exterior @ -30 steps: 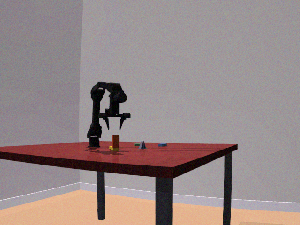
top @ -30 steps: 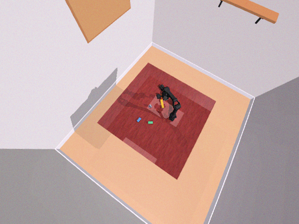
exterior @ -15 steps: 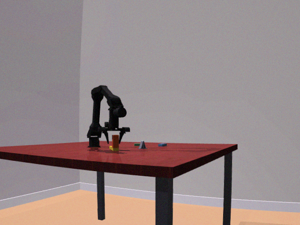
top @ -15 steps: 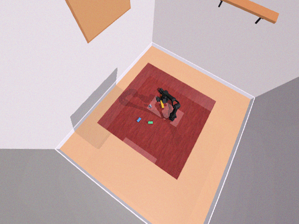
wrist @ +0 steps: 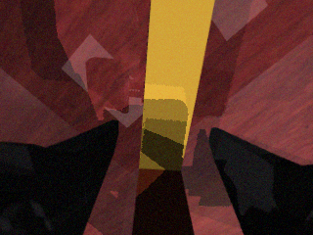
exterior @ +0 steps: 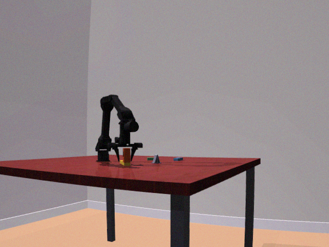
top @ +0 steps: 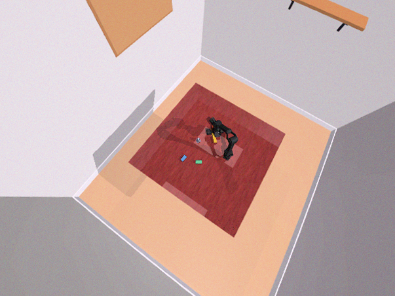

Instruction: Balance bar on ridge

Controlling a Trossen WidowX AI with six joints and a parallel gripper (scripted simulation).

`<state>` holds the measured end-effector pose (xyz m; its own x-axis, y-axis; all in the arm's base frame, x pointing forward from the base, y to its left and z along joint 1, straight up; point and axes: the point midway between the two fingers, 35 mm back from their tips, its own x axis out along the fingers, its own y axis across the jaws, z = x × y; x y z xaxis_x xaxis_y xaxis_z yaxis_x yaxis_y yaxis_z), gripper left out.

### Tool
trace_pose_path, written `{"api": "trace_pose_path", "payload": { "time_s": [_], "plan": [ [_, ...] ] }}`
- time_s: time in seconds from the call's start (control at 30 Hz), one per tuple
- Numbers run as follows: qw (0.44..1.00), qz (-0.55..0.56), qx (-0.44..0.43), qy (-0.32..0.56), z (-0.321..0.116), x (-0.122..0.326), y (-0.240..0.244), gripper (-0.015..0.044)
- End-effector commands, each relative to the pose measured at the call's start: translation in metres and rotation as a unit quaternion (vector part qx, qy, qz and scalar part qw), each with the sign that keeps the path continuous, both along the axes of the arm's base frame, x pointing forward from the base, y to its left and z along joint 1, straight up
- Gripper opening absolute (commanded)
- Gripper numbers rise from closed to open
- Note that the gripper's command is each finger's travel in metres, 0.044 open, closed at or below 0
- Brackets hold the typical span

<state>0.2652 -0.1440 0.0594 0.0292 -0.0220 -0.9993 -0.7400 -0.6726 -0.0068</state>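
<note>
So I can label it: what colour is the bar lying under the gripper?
Yellow bar, clearest in the wrist view.
</note>
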Motion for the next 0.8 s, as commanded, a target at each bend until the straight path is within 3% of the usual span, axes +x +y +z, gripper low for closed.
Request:
{"api": "trace_pose_path", "payload": {
  "time_s": [0.0,0.57,0.77],
  "plan": [
    [1.0,-0.002,0.004,0.002,-0.0089,-0.0007,0.0015,0.0315],
    [1.0,-0.002,0.004,0.002,-0.0113,-0.0007,0.0015,0.0315],
    [1.0,0.0,0.002,0.003,-0.0108,-0.0012,0.0007,0.0157]
  ]
}}
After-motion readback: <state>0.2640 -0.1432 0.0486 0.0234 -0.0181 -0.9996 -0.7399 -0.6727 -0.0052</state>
